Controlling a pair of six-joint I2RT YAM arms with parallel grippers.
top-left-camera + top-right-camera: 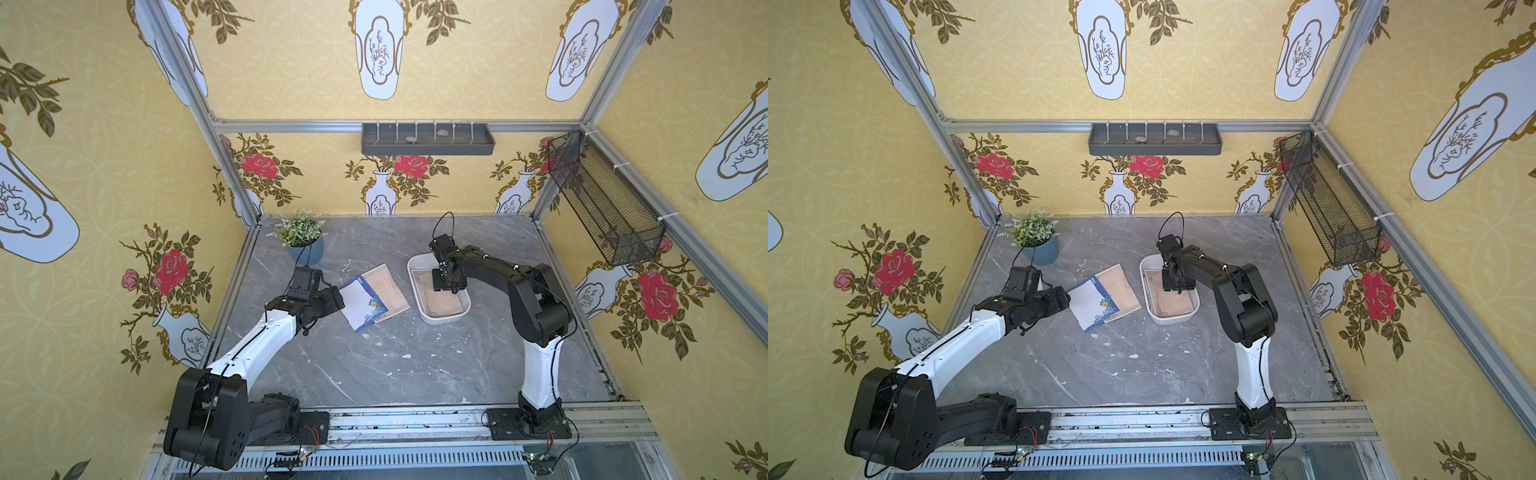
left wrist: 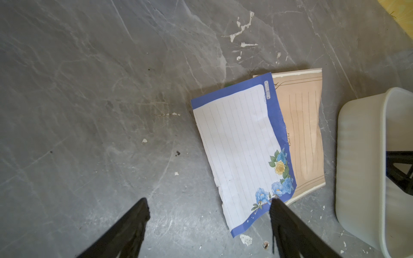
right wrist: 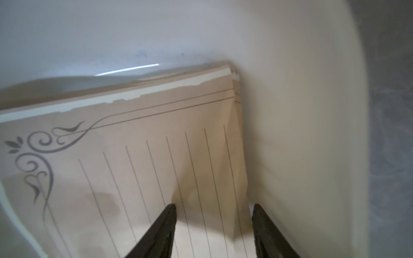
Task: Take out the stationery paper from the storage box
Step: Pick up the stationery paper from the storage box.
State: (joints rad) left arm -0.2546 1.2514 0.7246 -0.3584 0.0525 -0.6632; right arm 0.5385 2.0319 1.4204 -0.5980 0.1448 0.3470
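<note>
And there was the right gripper, nose down inside the storage box, the white tub sitting on the grey marbled table on the right arm's side. The right wrist view gave the close look: the right gripper had its jaws parted to a middling gap, gripping nothing. Its black fingers stood either side of the long edge of the top tan page. One came down over the lined page; the other sat in the narrow gap against the white wall. The stationery paper lay there as a small stack of tan sheets with a dark curling flourish in the corner, pushed up against the box's wall. A crease ran across the top sheet near that edge.

Over on the other side, two pages were already out on the table, just beside the box. A blue-bordered sheet with flowers lay across a tan sheet, covering part of it. The left gripper hung by their near corner with its jaws spread wide and empty. One fingertip overlapped the blue corner in the wrist view; whether it touched could not be told. A potted plant stood at the back, well apart from the box.
</note>
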